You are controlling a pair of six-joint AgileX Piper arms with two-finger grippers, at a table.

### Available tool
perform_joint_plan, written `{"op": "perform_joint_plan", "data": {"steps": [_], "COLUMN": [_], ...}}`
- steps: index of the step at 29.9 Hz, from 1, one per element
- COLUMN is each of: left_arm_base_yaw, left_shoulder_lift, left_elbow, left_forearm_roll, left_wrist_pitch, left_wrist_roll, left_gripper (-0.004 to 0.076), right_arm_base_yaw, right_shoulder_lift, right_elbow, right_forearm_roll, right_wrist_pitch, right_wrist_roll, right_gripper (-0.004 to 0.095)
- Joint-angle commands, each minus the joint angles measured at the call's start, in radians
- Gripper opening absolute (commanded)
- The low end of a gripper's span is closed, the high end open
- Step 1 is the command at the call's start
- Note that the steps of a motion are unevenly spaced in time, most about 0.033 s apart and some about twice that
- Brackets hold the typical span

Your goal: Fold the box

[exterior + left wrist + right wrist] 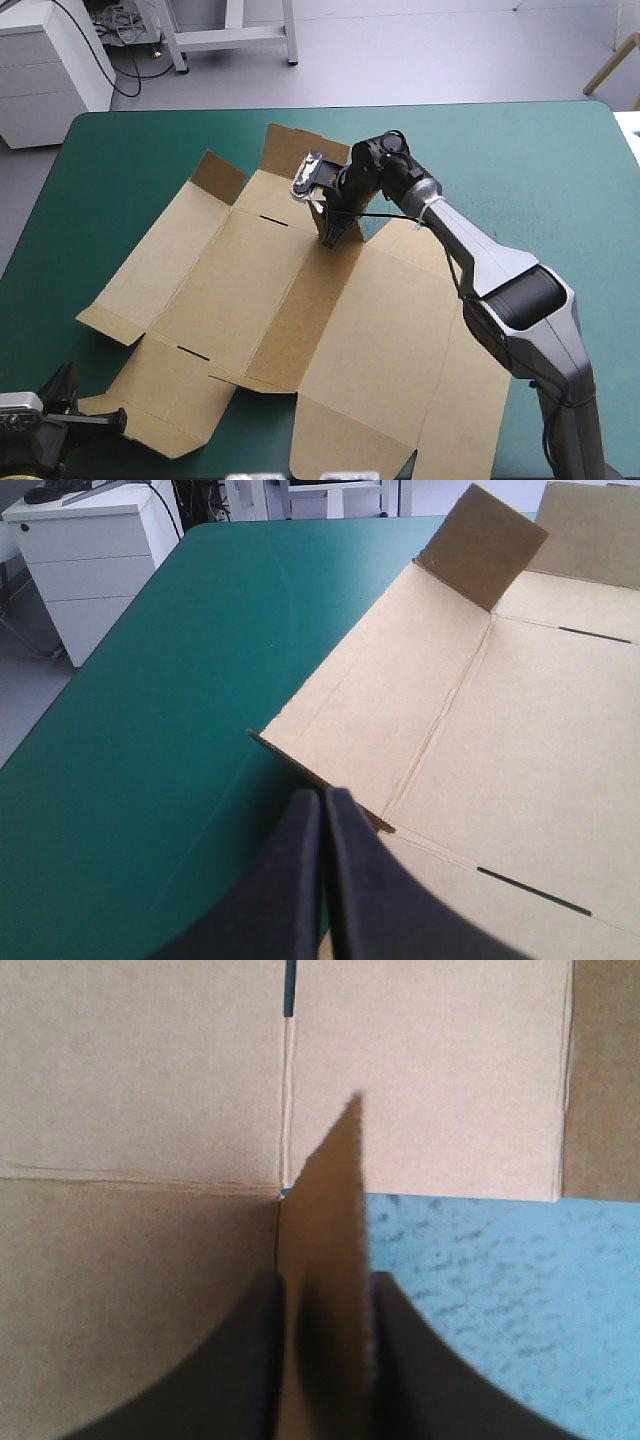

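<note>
High view: I count one box flat on the table, and two grippers: right gripper at its far edge, left gripper near-left.
Left wrist view: my fingers together, empty, at the box's corner.
Right wrist view: my fingers closing on one raised flap.

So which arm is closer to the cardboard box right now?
The right. The right gripper is closing on a raised flap of the box, near its far edge. The left gripper, fingers shut and empty, sits by the box's near left corner.

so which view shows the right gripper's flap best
Right wrist view: the brown board flap sits between the right gripper's open fingers. High view shows it small, half hidden; left wrist view misses it.
</note>
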Motion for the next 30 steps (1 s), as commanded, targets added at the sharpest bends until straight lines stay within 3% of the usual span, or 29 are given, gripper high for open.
{"op": "perform_joint_plan", "data": {"steps": [1, 12, 16, 21, 30], "left_arm_base_yaw": [0.0, 0.0, 0.0, 0.0, 0.0], "left_shoulder_lift": [-0.017, -0.017, -0.017, -0.017, -0.017], "left_elbow": [-0.022, -0.022, -0.022, -0.022, -0.022], "left_forearm_roll": [0.003, 0.003, 0.003, 0.003, 0.003], "left_wrist_pitch": [-0.077, -0.077, -0.077, -0.077, -0.077], "left_wrist_roll": [-0.008, -0.008, -0.008, -0.008, -0.008], "left_gripper": [-0.001, -0.001, -0.001, -0.001, -0.001], "right_arm_base_yaw": [0.001, 0.008, 0.015, 0.016, 0.03], "right_shoulder_lift": [-0.064, -0.064, -0.064, -0.064, -0.063], "right_elbow": [-0.033, -0.071, -0.102, -0.108, -0.108], "right_forearm_roll": [-0.024, -0.034, 0.013, 0.118, 0.113], "right_wrist_pitch": [-0.009, 0.09, 0.135, 0.14, -0.011], "right_wrist_roll": [-0.019, -0.308, -0.495, -0.621, -0.46], "right_gripper": [-0.0008, -0.002, -0.002, -0.002, -0.002]}}
